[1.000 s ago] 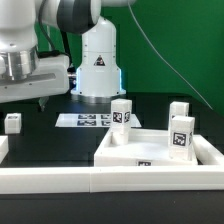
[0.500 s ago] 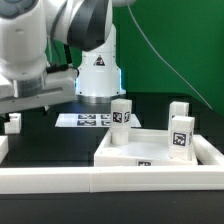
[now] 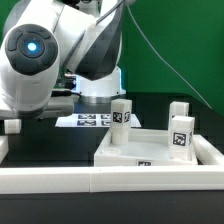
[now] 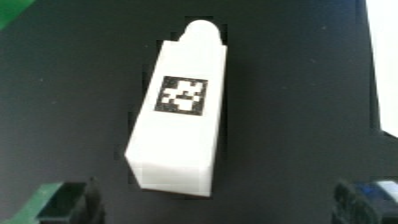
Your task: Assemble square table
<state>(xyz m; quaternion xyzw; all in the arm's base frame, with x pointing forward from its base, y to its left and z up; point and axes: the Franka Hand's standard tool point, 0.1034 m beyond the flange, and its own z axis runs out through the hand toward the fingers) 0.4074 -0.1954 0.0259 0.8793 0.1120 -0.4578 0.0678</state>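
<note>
Exterior view: the square table slab [image 3: 160, 152] sits at the counter's front right edge against the white rail [image 3: 100, 185], three legs [image 3: 122, 113] standing on it. Wrist view: a fourth leg [image 4: 182, 110] lies on bare black counter between wide-open, empty fingertips [image 4: 68, 198].
</note>
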